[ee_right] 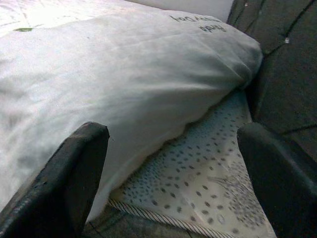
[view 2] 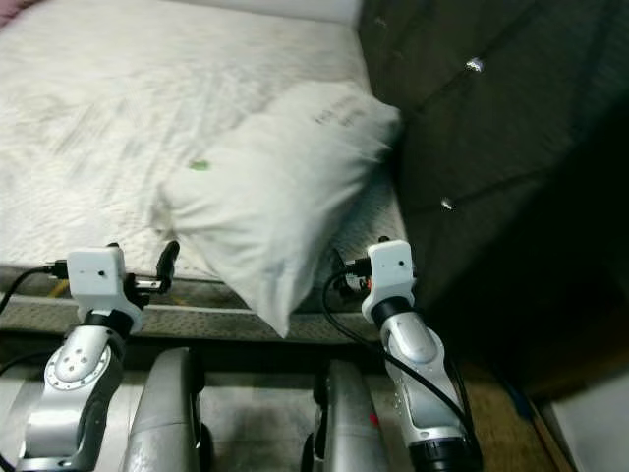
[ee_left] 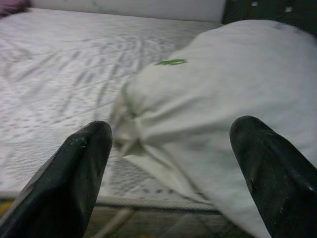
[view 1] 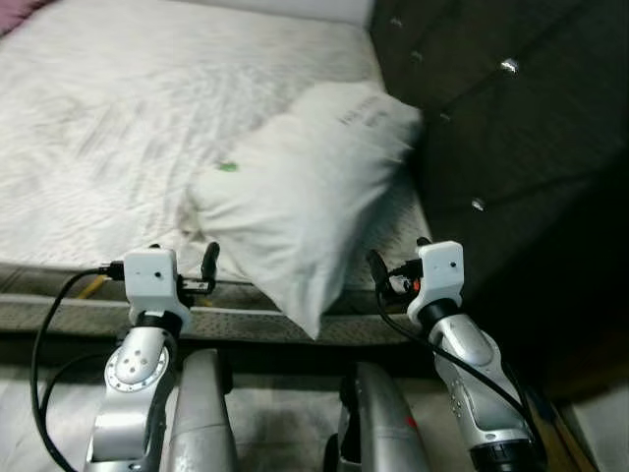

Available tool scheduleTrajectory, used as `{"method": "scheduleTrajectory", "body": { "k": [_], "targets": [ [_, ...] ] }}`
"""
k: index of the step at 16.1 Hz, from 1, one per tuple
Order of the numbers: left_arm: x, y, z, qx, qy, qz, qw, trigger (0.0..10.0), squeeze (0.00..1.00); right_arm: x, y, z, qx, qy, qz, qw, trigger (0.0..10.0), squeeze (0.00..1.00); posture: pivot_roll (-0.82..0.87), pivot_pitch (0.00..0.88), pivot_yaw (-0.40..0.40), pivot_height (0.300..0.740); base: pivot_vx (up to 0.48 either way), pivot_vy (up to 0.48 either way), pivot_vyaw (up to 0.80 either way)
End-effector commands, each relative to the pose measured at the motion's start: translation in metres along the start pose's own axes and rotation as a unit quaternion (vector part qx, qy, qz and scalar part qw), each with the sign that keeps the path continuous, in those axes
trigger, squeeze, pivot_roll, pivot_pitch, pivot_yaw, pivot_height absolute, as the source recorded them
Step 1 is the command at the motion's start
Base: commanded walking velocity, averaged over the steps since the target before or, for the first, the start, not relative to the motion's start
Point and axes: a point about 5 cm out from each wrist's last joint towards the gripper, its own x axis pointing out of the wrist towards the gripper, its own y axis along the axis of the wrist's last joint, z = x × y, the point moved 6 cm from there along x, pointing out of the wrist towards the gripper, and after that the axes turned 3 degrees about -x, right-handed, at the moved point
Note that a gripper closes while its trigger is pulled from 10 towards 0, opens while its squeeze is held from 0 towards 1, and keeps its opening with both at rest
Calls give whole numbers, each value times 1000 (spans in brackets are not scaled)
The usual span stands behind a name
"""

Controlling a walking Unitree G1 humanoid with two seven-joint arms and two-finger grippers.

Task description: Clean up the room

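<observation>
Head views, task object: one white rectangular fabric pillow (view 1: 305, 202) lies askew on the white patterned mattress (view 1: 118, 128), one end near the dark tufted headboard (view 1: 491, 118), the opposite corner hanging over the mattress's near edge.
Head views, left gripper (view 1: 201, 270): raised at the bed's near edge, just beside the pillow's overhanging corner; no contact visible.
Head views, right gripper (view 1: 385, 273): raised at the bed edge on the pillow's other side, near the headboard; no contact visible.
Left wrist view, gripper state: both black fingers (ee_left: 74, 173) set wide apart, nothing between them; the pillow (ee_left: 223, 114) lies ahead, with a small green mark (ee_left: 171, 62) on its cover.
Right wrist view, gripper state: fingers (ee_right: 69, 178) spread wide, empty; the pillow (ee_right: 114, 79) and a speckled strip of mattress (ee_right: 198, 183) lie ahead, headboard (ee_right: 282, 59) alongside.
Progress, judged: the pillow is not yet squared against the headboard and not yet grasped; tidying of the bed appears at an early stage. Both arms are positioned to take hold from either side.
Remaining, judged: grasp, lift, set the pillow straight at the head of the bed.
Count: pillows, one; mattresses, one; headboards, one; grippers, two; green marks, one.
</observation>
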Motion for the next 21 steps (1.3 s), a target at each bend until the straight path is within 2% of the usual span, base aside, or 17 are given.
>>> {"method": "scheduleTrajectory", "body": {
  "k": [1,9,14,15,17,21],
  "targets": [
    [1,5,5,-2,-11,8,1000,10000,0,1,4,-3,-11,13,9,1000,10000,0,33,86,-110,570,0,0,0],
    [1,4,8,-7,-18,5,1000,10000,0,2,2,-4,-19,19,7,1000,10000,0,35,80,-115,570,344,0,0],
    [1,-2,6,-11,-10,-15,1000,10000,0,4,-2,-7,-14,32,-5,999,10000,0,50,88,-121,570,0,0,0],
    [-4,-11,1,-3,-1,-38,999,10000,0,5,-8,-17,-7,63,-19,998,10000,0,63,99,-125,560,0,0,0],
    [-11,-16,-1,5,3,-51,999,10000,0,5,-7,-22,-1,79,-17,997,10000,0,70,107,-127,545,0,0,0],
    [-22,-14,1,13,9,-57,998,10000,0,9,-2,-23,-6,91,-13,996,10000,0,110,152,-132,535,0,0,0]
  ]
}}
